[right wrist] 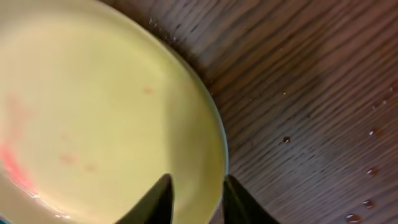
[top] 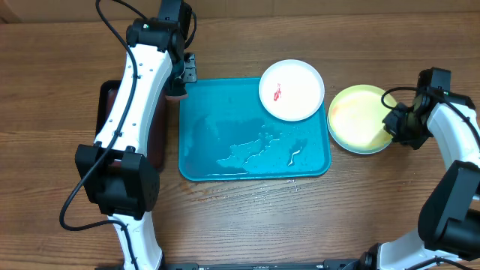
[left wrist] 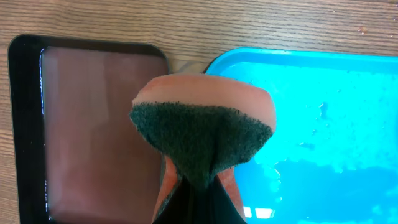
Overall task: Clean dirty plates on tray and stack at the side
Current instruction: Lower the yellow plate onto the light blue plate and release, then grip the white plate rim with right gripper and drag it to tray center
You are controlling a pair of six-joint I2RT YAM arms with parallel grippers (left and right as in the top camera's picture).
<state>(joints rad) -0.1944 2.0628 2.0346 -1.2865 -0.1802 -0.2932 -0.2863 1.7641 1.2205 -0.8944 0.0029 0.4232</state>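
Observation:
The turquoise tray (top: pixel 225 112) (left wrist: pixel 323 106) lies wet at mid-table. A white plate (top: pixel 292 90) with a small red smear rests on its far right corner. To the right of the tray, a yellow-green plate (top: pixel 358 116) (right wrist: pixel 93 106) sits on the table on top of a light blue plate (top: pixel 361 151), of which only the rim shows. My right gripper (top: pixel 395 124) (right wrist: pixel 198 183) is open, its fingers astride the yellow-green plate's right rim. My left gripper (top: pixel 180 79) (left wrist: pixel 202 186) is shut on an orange and green sponge (left wrist: pixel 202 130) above the tray's far left corner.
A dark red tray (top: pixel 157 127) (left wrist: pixel 93 124) with a black rim lies just left of the turquoise tray, partly under my left arm. Water drops dot the wood (right wrist: pixel 373 168) right of the plates and in front of the tray.

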